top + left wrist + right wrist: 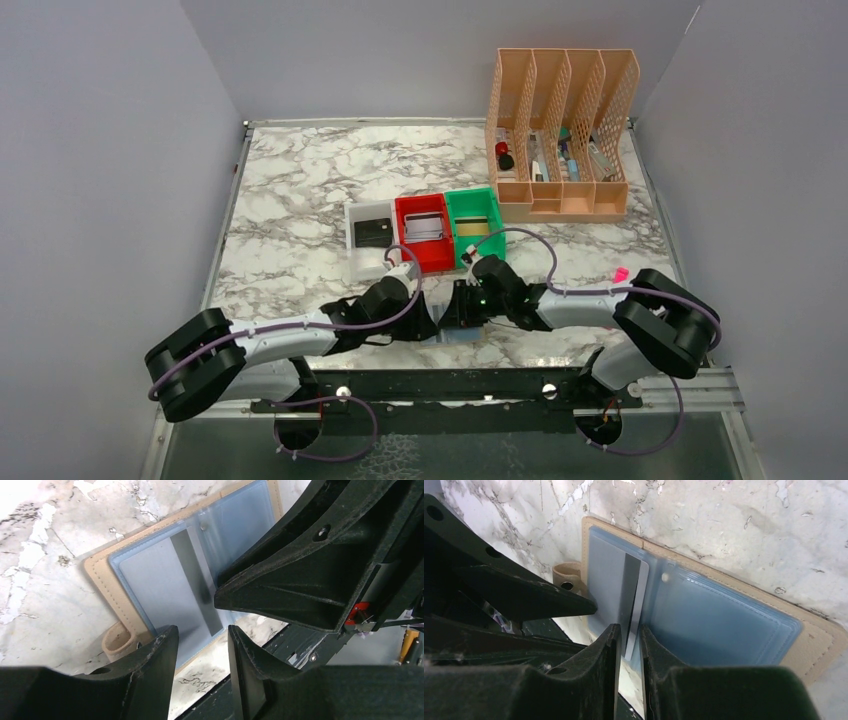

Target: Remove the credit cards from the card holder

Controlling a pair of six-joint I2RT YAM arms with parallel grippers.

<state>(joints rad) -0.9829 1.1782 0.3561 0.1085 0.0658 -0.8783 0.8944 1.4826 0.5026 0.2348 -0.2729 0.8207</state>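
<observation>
card holder (724,615) lies open by the table's (300,200) near edge, crowded from both sides. right wrist view alone shows right gripper's jaws slightly apart over the grey card (636,595); left gripper's (202,635) jaws spread, empty.

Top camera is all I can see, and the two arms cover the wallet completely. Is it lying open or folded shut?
Observer: Open. The card holder lies flat on the marble table, blue-grey pockets facing up.
Operator: Is there a card in it?
Observer: One that I can see: a thin grey credit card, lying flat in the left pocket, with the jaws of the right gripper slightly apart over its near end.
Operator: And the other arm?
Observer: The left gripper hangs at the holder's edge, jaws apart, with nothing between them.
</observation>
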